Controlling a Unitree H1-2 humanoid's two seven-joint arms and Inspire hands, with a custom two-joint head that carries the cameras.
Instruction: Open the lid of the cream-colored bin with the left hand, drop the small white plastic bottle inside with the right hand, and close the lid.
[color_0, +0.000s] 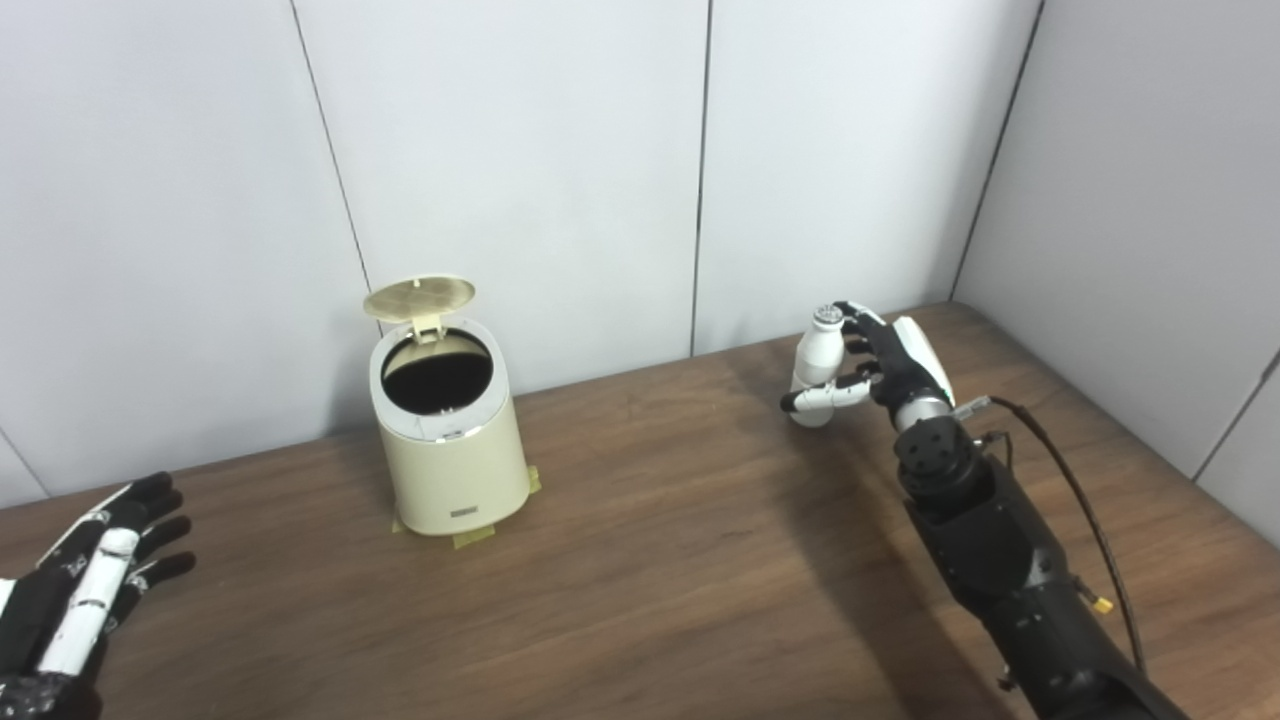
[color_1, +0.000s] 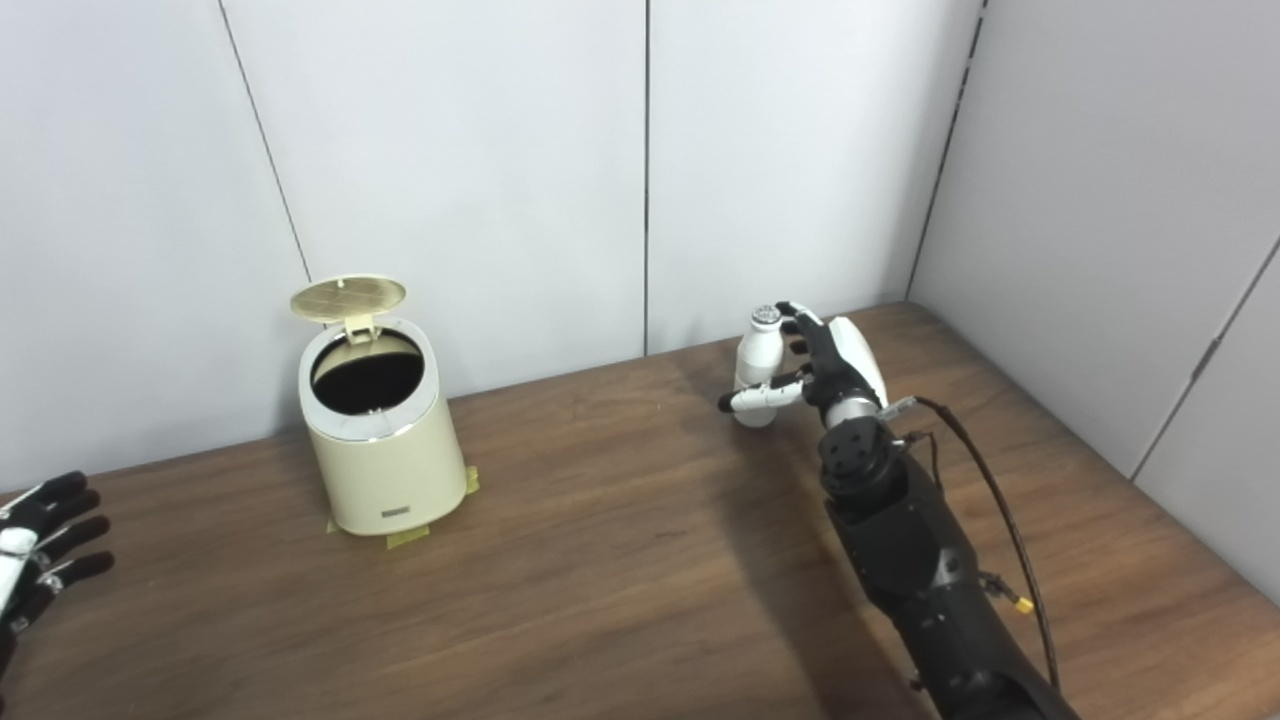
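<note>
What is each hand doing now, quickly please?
Left hand: open, holding nothing, raised above the table.
Right hand: part open around the small white bottle, well to the right of the open bin.

The cream-colored cylindrical plastic bin (color_0: 448, 440) stands on the brown wooden surface (color_0: 640, 580), left of its middle and toward the back, close before the pale panelled wall (color_0: 520, 150). Its round cream lid (color_0: 419, 297) stands tipped up at the bin's rear edge, above the uncovered mouth. Small yellowish tape pieces (color_0: 470, 538) lie on the surface at the bin's foot. Well apart to the right, the small white plastic bottle (color_0: 817, 360) sits upright on the surface between the open fingers of the right hand (color_0: 880, 365), whose arm comes in from the lower right. The left hand (color_0: 85, 585) is raised at the near left corner, well before and left of the bin, fingers apart.
</note>
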